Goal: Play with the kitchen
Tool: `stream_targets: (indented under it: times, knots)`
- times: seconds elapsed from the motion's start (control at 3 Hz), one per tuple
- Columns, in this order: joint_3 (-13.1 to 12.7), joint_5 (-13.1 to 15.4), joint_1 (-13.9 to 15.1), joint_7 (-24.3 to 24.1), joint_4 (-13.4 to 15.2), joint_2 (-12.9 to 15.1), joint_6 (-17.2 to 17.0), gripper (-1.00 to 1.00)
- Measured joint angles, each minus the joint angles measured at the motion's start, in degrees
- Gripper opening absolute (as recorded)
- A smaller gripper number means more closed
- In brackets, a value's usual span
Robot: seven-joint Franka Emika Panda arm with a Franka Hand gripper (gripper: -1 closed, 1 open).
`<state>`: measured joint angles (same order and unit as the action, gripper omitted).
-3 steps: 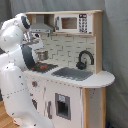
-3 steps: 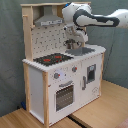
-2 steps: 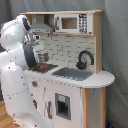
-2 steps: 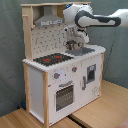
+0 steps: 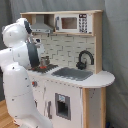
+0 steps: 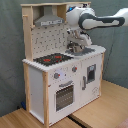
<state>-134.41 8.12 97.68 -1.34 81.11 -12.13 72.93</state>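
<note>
The kitchen is a white and light-wood toy unit. It has a red-ringed stovetop, a grey sink, a black faucet, a range hood, a microwave and an oven door. In the second exterior view my gripper hangs just above the counter, between stovetop and sink, under the upper shelf. The first exterior view shows the gripper low over the stovetop, partly hidden by my dark forearm.
My white arm body stands in front of the kitchen on the first exterior view's left. The kitchen rests on a wooden surface. A grey curtain hangs behind it. The upper shelf and hood overhang the counter.
The gripper has sunk a little toward the counter near the stovetop. The kitchen itself has not moved.
</note>
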Motion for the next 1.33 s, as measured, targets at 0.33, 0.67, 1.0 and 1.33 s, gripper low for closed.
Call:
stream_targets:
  times: [0.33,0.67,1.0,1.33]
  knots:
    - [-0.08,1.74,-1.44,-1.95,4.10,2.92,1.81,-1.00]
    - [-0.28,3.65,-2.76,-4.09,8.16,6.02,3.45,-1.00]
    - [-0.61,5.65,-3.88,-6.39,12.02,9.23,4.91,-1.00]
    - [-1.11,7.64,-4.74,-8.74,15.54,12.47,6.01,-1.00]
